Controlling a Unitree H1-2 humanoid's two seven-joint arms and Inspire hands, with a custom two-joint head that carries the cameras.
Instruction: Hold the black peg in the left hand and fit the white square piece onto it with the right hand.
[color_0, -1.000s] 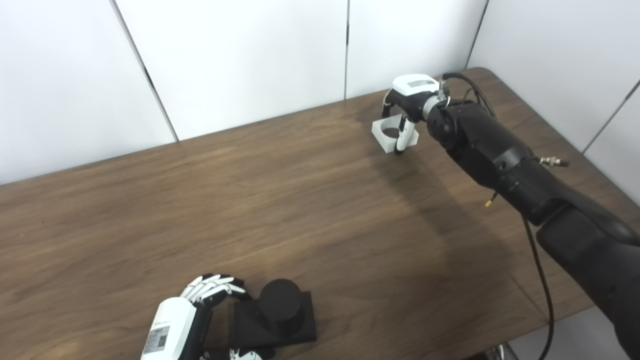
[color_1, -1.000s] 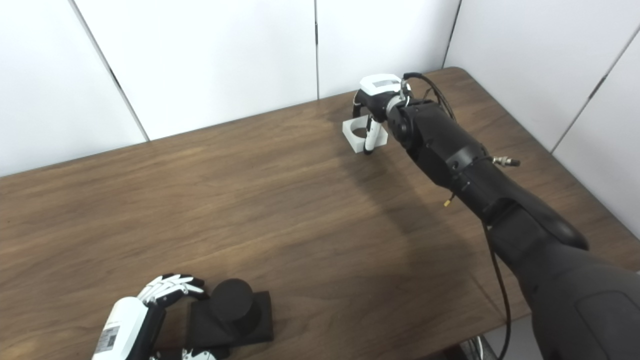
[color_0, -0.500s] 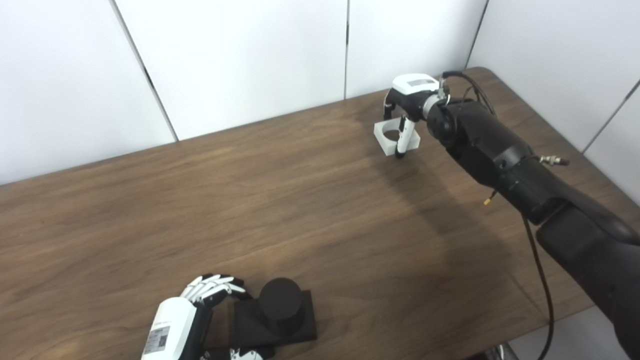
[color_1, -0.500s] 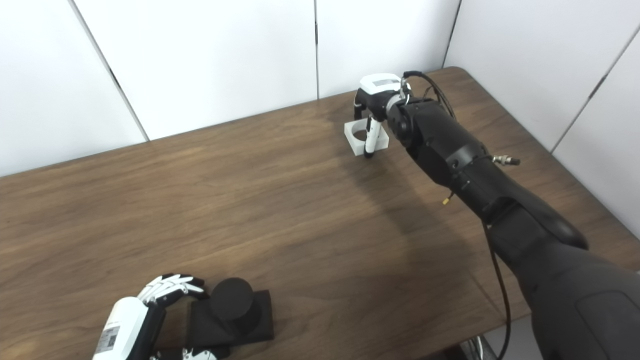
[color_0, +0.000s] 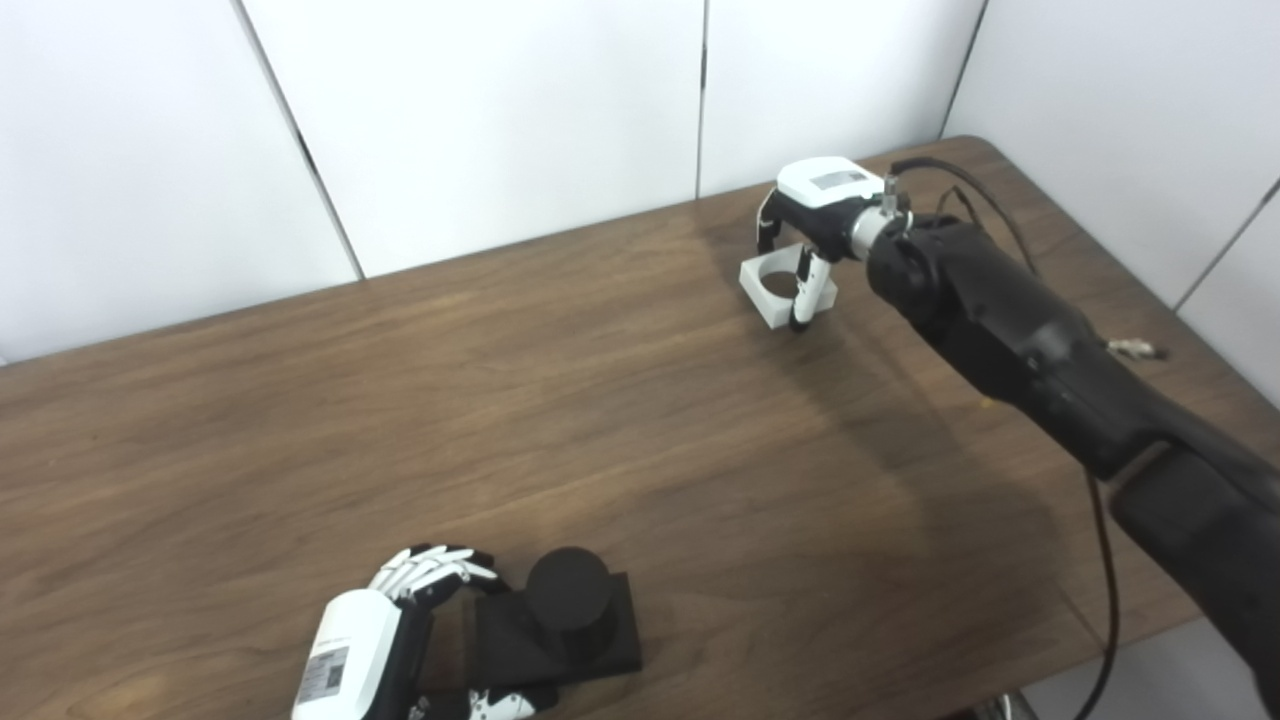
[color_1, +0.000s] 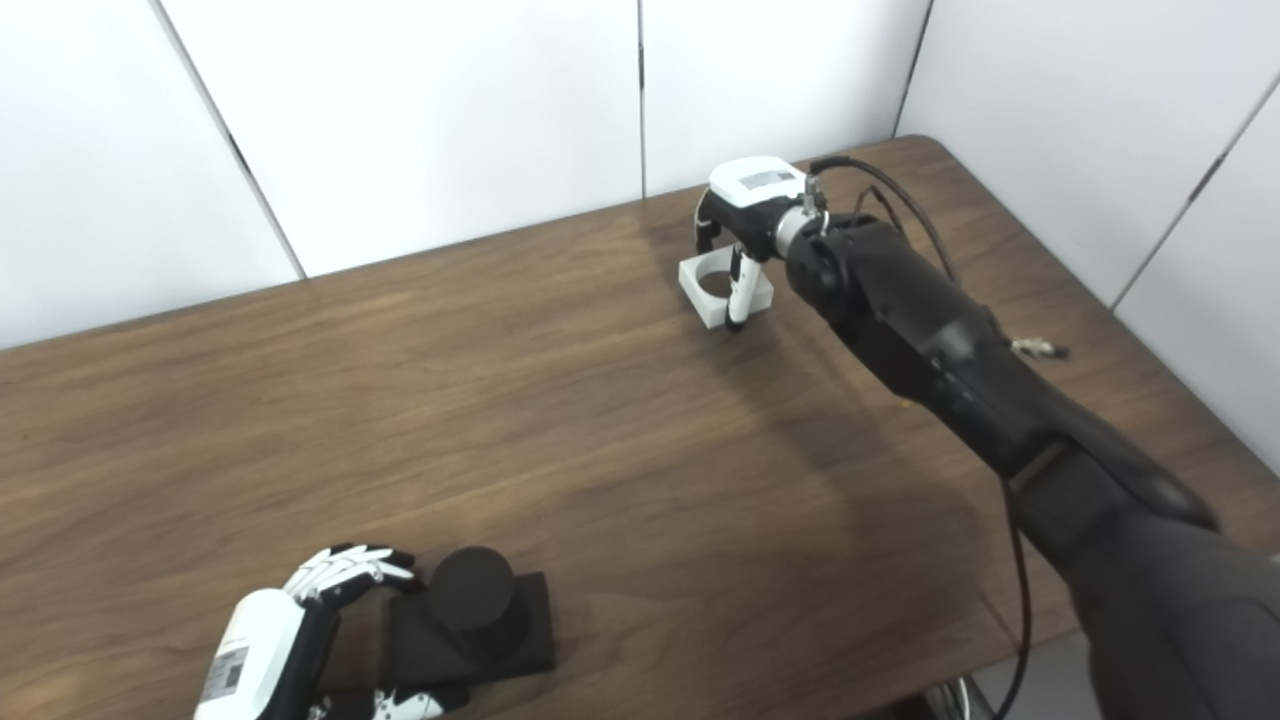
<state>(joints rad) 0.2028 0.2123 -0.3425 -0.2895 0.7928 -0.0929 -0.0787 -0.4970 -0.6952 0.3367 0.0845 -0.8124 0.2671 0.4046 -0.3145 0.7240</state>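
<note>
The black peg (color_0: 568, 592), a short round post on a flat square black base (color_0: 608, 642), lies at the table's near left. My left hand (color_0: 365, 650) grips the base's left side, with its fingers (color_0: 440, 572) over the far corner and the thumb under the near edge. At the far right, the white square piece (color_0: 757, 298), with a round hole through it, sits under my right hand (color_0: 815, 205). That hand is closed over it, the thumb on the near side and the fingers on the far side. I cannot tell whether the piece touches the table.
The brown wooden table (color_0: 600, 400) stretches between the two hands. White wall panels (color_0: 500, 120) stand behind its far edge. My black right arm (color_0: 1040, 340) with a loose cable crosses the table's right side.
The camera has shifted slightly. My right hand, with the white piece in it, has moved a little nearer and to the left. The left hand and the peg stay in place.
</note>
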